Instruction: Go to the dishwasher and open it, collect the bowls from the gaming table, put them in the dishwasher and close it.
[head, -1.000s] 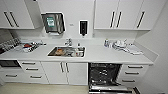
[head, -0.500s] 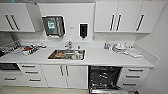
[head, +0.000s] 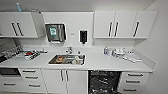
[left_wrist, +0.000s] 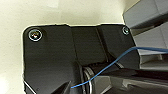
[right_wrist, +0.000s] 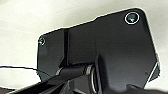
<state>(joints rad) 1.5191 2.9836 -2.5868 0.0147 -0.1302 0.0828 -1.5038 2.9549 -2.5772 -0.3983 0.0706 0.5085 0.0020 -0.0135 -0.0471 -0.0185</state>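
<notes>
Dishwasher open under worktop

Dishwasher (head: 104, 82) sits below the white worktop (head: 100, 62), right of the sink (head: 67, 59); dark interior and racks exposed. Drawers (head: 131, 82) just beside it. Wall cabinets (head: 123, 24) above. Pincer state, either arm: cannot tell from the wrist views.

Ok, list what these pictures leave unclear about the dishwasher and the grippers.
- Dishwasher: head view, dark open cavity; its lower part is cut off by the picture's bottom edge, and the rack contents are too blurred to tell.
- Sink: head view, the items inside are too blurred to identify.
- Both grippers: wrist views, the robot's dark plate hides the fingers.
</notes>
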